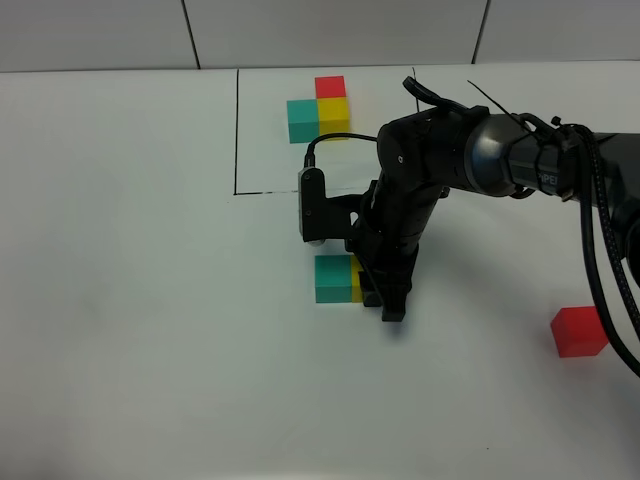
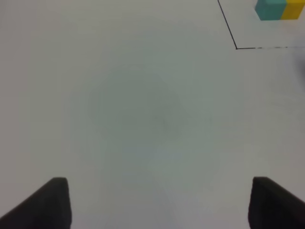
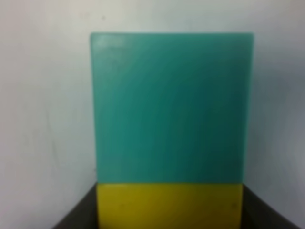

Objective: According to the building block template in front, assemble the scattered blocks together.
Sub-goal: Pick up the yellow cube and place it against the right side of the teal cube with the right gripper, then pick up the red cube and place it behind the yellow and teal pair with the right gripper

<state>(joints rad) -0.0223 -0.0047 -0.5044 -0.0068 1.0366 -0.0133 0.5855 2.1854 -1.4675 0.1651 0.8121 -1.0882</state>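
The building block template (image 1: pixel 320 110), a teal, yellow and red L, lies inside a thin black frame at the back of the table; its teal and yellow cubes (image 2: pixel 279 9) also show in the left wrist view. Of the scattered blocks, the teal one (image 1: pixel 331 278) sits mid-table with the yellow one (image 1: pixel 357 284) pressed against its right side. My right gripper (image 1: pixel 386 300) is shut on the yellow block (image 3: pixel 169 205), with the teal block (image 3: pixel 171 107) just beyond it. The red block (image 1: pixel 579 332) lies alone at the right. My left gripper (image 2: pixel 159 205) hangs open over bare table.
The white table (image 1: pixel 140 300) carries the black frame line (image 1: pixel 237 130), whose corner (image 2: pixel 237 47) shows in the left wrist view. My right arm (image 1: pixel 470 155) reaches across the middle, above the frame's right part. Its black cables (image 1: pixel 600 250) hang at the right edge.
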